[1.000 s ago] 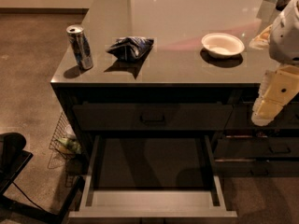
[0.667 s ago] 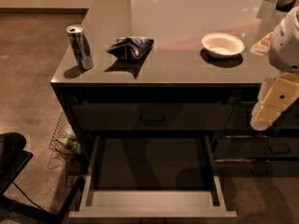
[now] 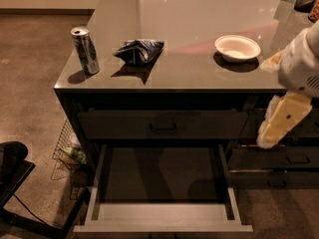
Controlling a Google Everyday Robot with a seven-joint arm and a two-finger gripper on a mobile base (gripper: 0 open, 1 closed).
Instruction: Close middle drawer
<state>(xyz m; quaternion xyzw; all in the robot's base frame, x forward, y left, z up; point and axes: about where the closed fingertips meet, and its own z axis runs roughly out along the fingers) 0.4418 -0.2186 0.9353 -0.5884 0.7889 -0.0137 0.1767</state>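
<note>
The middle drawer (image 3: 160,214) is pulled far out below the counter, at the bottom centre of the camera view. Its pale grey inner walls and dark floor show, and nothing lies in it. Its front panel sits at the very bottom edge, and its handle is hidden. My gripper (image 3: 277,123) hangs at the right, in front of the cabinet face. It is above and to the right of the open drawer and does not touch it.
The upper drawer (image 3: 163,125) above is shut. On the countertop (image 3: 199,14) stand a drink can (image 3: 84,50), a crumpled chip bag (image 3: 138,51) and a white bowl (image 3: 238,47). Narrower drawers (image 3: 294,159) are at the right. A wire basket (image 3: 67,148) and a black chair base (image 3: 12,176) sit on the floor at the left.
My gripper has moved slightly down. The drawer and the things on the counter have not moved.
</note>
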